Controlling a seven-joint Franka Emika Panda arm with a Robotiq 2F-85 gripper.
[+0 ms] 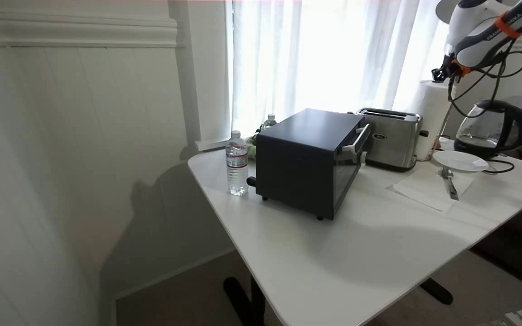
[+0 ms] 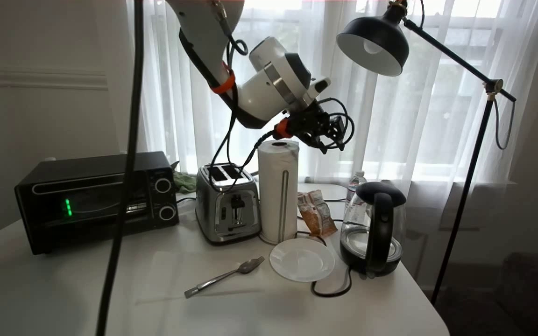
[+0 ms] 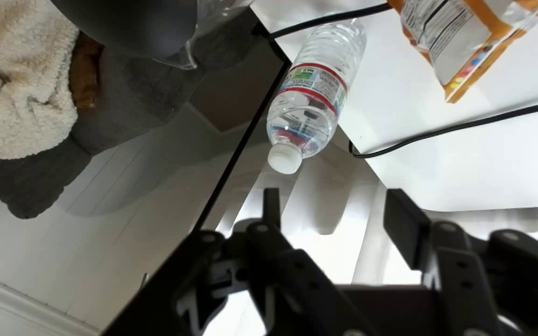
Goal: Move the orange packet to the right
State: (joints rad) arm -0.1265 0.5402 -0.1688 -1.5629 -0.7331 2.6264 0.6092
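Closest to the wrist camera, the tool (image 3: 334, 219) had its jaws spread well apart, with nothing between them. So wide a gap suited a grasp not yet begun, I judged: it left room for a soft thing of uncertain thickness. The tool hung well off the counter (image 2: 367, 308), around the height of the top of the paper towel roll (image 2: 271, 196), perhaps to keep clear of that tall column on any way down.

The orange packet (image 2: 316, 214) was on the counter just beside the roll, on the side toward the kettle (image 2: 380, 228); whether it leaned on the roll or only sat close, I could not tell. Nothing held it (some of its print faced the wrist camera, though the frame cut the rest off). The kettle stood farther from the roll than the packet did, and so did the water bottle (image 3: 315, 88), so both probably limited any shift away from the roll. A white plate (image 2: 301, 260) lay just in front of the roll in an exterior view, and a black cord (image 3: 460, 127) ran close by the packet, where it might have snagged. The toaster (image 2: 222, 205) filled the roll's opposite side, which made the packet's own side the likelier approach: a pinch at an edge seemed wise, since crinkly film would slide if merely pushed.
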